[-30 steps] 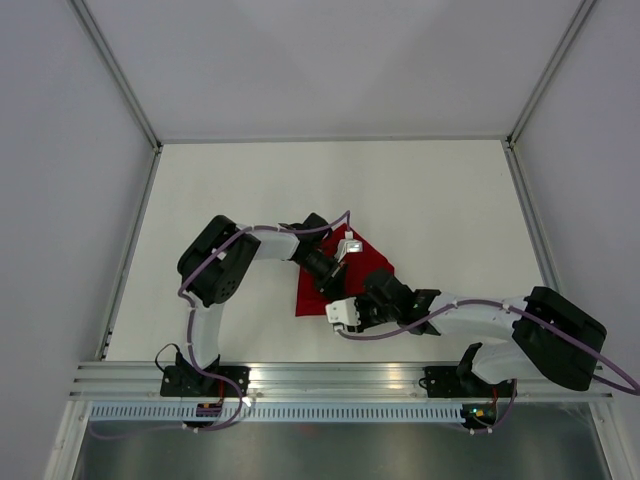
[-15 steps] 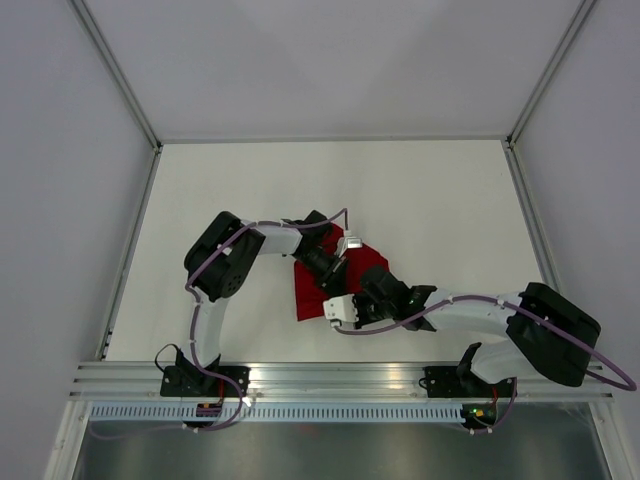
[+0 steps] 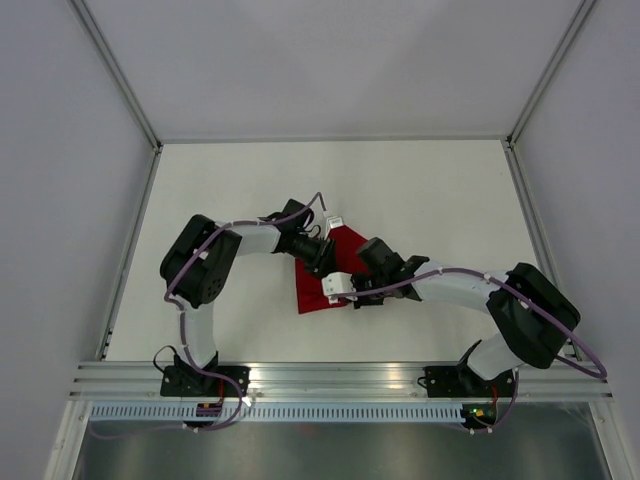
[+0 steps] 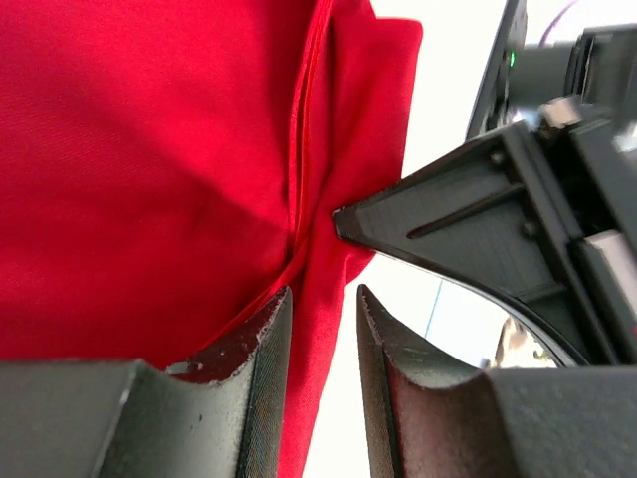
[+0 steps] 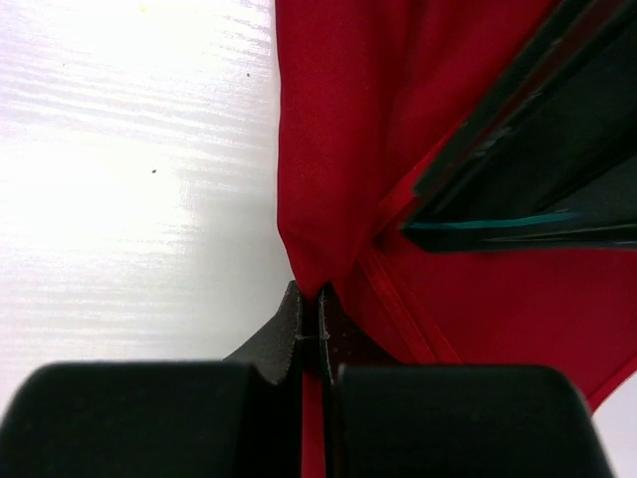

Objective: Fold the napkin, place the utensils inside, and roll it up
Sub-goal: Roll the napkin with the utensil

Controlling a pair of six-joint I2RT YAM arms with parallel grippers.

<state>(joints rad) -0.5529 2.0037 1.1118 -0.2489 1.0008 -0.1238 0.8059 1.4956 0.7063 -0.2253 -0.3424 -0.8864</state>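
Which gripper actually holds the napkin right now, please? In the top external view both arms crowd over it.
Observer: The right wrist view shows the right gripper shut on a pinched fold at the edge of the napkin.
Operator: And the left one?
Observer: In the left wrist view the left gripper is open, jaws apart, with a hemmed edge of the cloth running between them.
Operator: How close are the two?
Observer: In that same view the right gripper's tip meets the cloth just beyond the left jaws, without touching them.
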